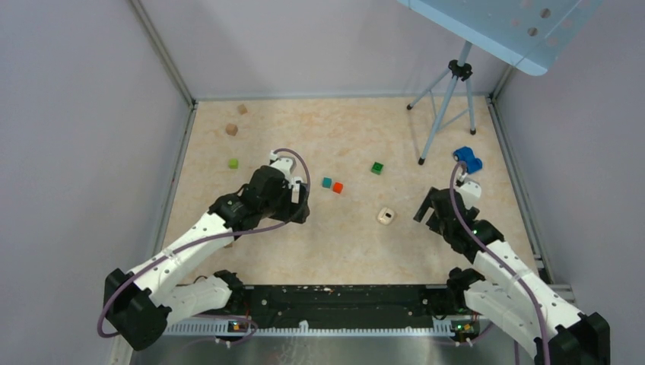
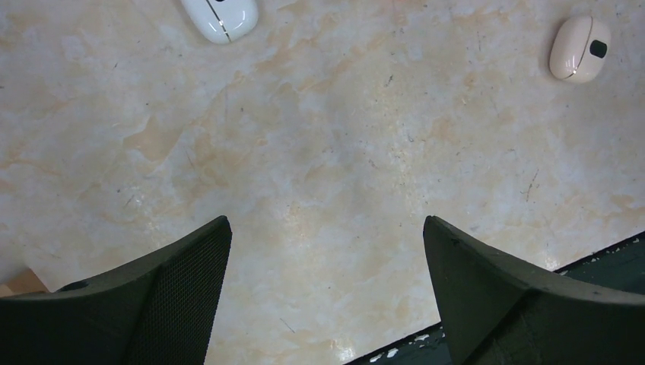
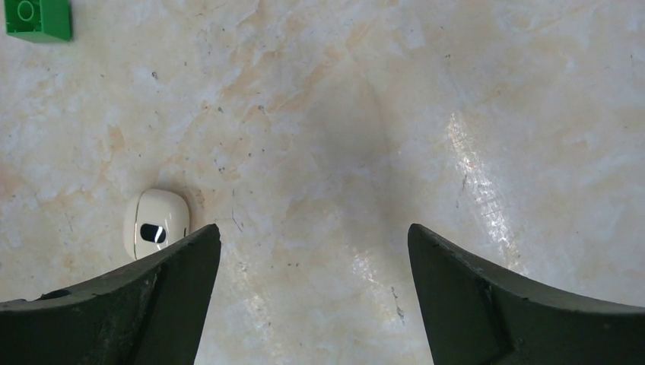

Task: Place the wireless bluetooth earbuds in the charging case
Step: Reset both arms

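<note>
The left gripper (image 2: 325, 222) and right gripper (image 3: 313, 226) both hang over bare worktop with jaws spread wide and empty, probably ready for a pick. The charging case (image 1: 386, 216) lies right of centre, toward the near edge, close to the right gripper. A white rounded piece (image 2: 220, 15) under the left arm is perhaps an earbud.

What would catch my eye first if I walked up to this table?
Two white-and-black arms, the left arm and the right arm, reach in from the near edge of a beige table. Between their tips, nearer the right one, lies a cream case with a dark middle. Bright bits dot the table beyond: a red cube beside a teal cube mid-table, and a blue toy by the right wall.
</note>
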You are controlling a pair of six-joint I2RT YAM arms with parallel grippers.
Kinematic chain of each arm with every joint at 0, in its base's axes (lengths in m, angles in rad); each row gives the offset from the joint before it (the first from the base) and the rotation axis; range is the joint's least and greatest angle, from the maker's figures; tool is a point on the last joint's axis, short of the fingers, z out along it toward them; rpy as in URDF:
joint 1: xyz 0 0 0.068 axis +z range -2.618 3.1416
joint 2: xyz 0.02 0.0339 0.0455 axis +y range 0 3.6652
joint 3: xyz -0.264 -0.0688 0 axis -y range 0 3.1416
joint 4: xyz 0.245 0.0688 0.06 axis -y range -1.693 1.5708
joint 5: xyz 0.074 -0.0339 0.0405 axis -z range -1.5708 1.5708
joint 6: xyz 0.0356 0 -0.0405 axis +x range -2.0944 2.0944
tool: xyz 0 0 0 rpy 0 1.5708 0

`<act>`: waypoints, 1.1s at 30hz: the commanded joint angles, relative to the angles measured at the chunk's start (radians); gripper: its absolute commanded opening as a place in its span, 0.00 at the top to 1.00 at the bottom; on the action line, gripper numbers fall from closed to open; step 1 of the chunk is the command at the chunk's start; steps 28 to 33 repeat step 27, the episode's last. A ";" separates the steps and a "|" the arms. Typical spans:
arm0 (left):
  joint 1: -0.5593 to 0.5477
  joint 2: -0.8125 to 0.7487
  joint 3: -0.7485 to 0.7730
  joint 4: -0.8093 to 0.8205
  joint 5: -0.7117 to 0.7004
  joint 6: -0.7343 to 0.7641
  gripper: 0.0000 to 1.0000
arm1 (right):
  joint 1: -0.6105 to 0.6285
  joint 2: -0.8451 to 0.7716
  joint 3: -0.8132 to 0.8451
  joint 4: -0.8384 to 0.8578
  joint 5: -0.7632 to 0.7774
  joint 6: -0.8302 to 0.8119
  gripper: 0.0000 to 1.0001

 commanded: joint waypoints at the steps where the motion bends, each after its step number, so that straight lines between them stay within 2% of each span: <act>1: 0.001 -0.029 -0.006 0.078 0.047 0.003 0.01 | -0.009 0.066 0.091 -0.057 0.028 0.037 0.10; 7: 0.002 -0.048 0.006 0.064 -0.044 -0.040 0.01 | -0.008 0.147 0.095 -0.081 0.034 0.065 0.09; 13: 0.015 -0.090 -0.029 0.043 -0.157 -0.094 0.01 | -0.008 0.125 0.059 -0.060 0.026 0.074 0.09; 15: 0.062 -0.089 -0.061 0.054 -0.111 -0.098 0.01 | -0.009 0.110 0.051 -0.055 0.028 0.074 0.09; 18: 0.214 -0.082 -0.108 0.090 0.116 -0.105 0.01 | -0.009 0.092 0.039 -0.041 0.030 0.070 0.09; 20: 0.293 -0.079 -0.123 0.104 0.195 -0.119 0.01 | -0.009 0.086 0.033 -0.042 0.036 0.075 0.09; 23: 0.330 -0.071 -0.113 0.102 0.214 -0.124 0.01 | -0.008 0.078 0.024 -0.049 0.037 0.082 0.09; 33: 0.335 -0.061 -0.091 0.088 0.183 -0.136 0.01 | -0.009 0.062 0.013 -0.041 0.049 0.093 0.08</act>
